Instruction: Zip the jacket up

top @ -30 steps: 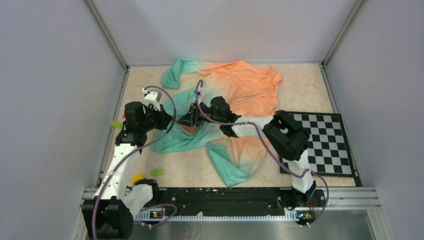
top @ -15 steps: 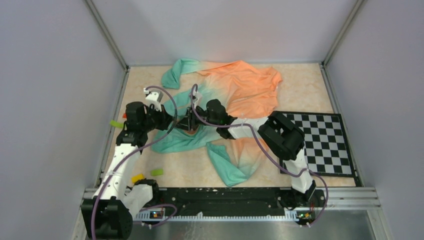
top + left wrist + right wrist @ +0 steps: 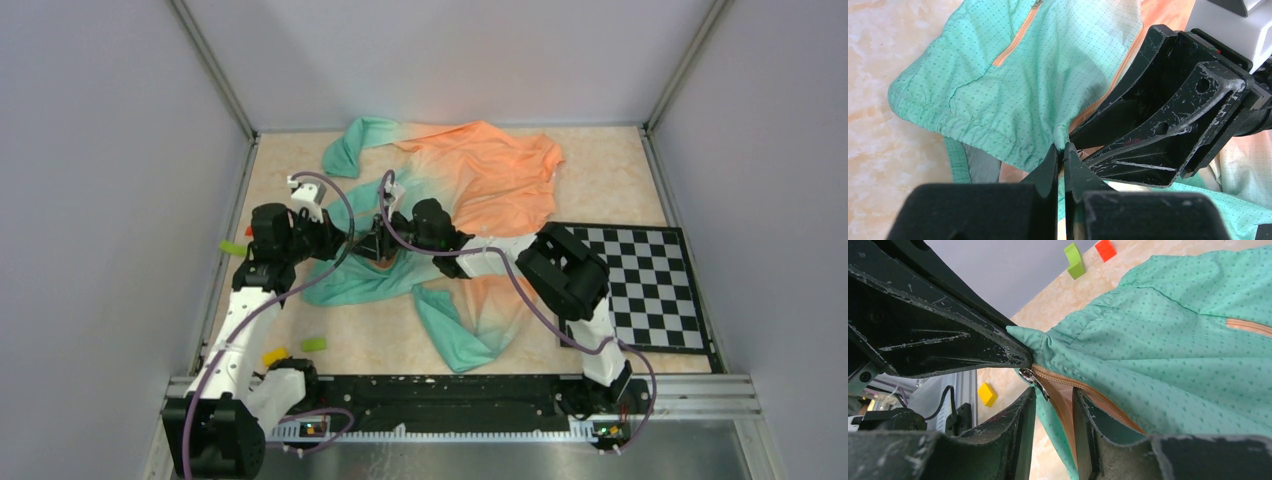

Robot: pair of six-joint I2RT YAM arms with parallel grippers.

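The jacket [image 3: 490, 175] lies spread on the table, teal near the arms and orange at the back. My left gripper [image 3: 358, 240] is shut on a corner of the teal hem [image 3: 1062, 136], beside the foot of the orange zipper. My right gripper [image 3: 388, 240] faces it tip to tip. In the right wrist view its jaws [image 3: 1054, 392] stand apart around the orange zipper tape [image 3: 1068, 385], with the silver zipper pull [image 3: 1032, 377] at the left fingertip. The left gripper's fingers [image 3: 948, 335] show there pinching the hem. A slit pocket [image 3: 1015, 37] shows in the left wrist view.
A checkerboard [image 3: 650, 285] lies at the right. Small blocks lie at the left: green [image 3: 232, 247], green [image 3: 313, 344] and yellow [image 3: 273, 355]. The right wrist view shows a green block [image 3: 1074, 261], a red block [image 3: 1105, 249] and a yellow block [image 3: 987, 394]. Grey walls close in three sides.
My right gripper has moved down slightly, close to the left gripper at the hem; it has hardly moved for the last half second. The left arm has not moved.
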